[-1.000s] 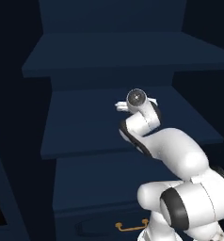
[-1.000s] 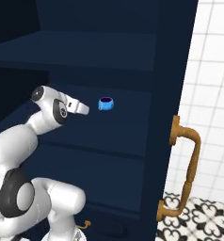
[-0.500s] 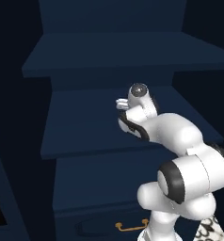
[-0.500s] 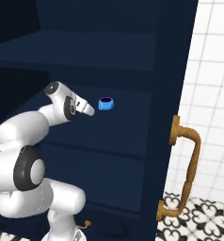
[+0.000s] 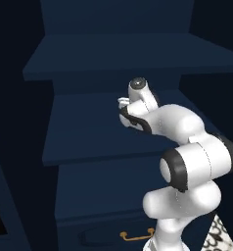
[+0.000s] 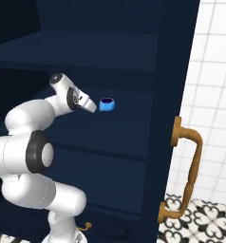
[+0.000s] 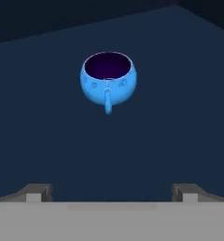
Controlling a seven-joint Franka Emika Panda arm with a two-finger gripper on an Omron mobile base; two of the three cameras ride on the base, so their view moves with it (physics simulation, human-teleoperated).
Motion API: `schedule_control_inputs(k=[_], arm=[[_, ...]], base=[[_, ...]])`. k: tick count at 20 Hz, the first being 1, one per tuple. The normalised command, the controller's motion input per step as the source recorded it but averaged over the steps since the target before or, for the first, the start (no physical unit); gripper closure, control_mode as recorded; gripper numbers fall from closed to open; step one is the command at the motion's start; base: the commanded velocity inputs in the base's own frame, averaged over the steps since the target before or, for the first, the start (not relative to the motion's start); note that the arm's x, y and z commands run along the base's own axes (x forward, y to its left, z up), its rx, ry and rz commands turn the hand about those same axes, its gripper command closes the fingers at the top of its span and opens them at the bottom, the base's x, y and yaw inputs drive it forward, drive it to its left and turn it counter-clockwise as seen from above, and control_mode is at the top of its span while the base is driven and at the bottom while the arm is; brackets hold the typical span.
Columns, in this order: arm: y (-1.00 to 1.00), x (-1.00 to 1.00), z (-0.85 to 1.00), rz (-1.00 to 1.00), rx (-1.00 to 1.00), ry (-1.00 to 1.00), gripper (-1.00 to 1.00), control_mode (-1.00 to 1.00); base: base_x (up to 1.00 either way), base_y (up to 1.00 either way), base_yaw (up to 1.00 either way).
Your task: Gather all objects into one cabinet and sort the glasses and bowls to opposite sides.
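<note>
I see my white arm folded and reaching into the navy-blue wall cabinet (image 6: 110,52), its pincer (image 7: 109,190) spread open near the small bright-blue mug (image 6: 107,104) on the shelf (image 5: 89,132) at mid-frame, beside white wall tiles (image 6: 214,71).

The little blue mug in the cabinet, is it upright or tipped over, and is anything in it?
Upright and empty: the blue mug sits rim-up on the cabinet shelf, its dark purple inside bare.

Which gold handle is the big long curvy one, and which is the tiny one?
The big curvy brass handle is on the open cabinet door. The tiny brass pull sits low on the drawer front below the shelves.
</note>
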Motion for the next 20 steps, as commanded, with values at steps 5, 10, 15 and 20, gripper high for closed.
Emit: schedule_control_inputs(k=[5,10,15,20], arm=[[0.0,0.31,-0.38,0.0,0.03,-0.17,-1.0,-1.0],[0.0,0.39,0.0,0.0,0.08,0.02,-1.0,-1.0],[-0.1,0.4,0.0,-0.04,0.0,0.04,-1.0,-1.0],[-0.08,0.22,-0.04,-0.07,0.0,0.0,-1.0,-1.0]], base=[[0.0,0.0,0.0],[0.0,0.0,0.0],[0.0,0.0,0.0],[0.0,0.0,0.0]])
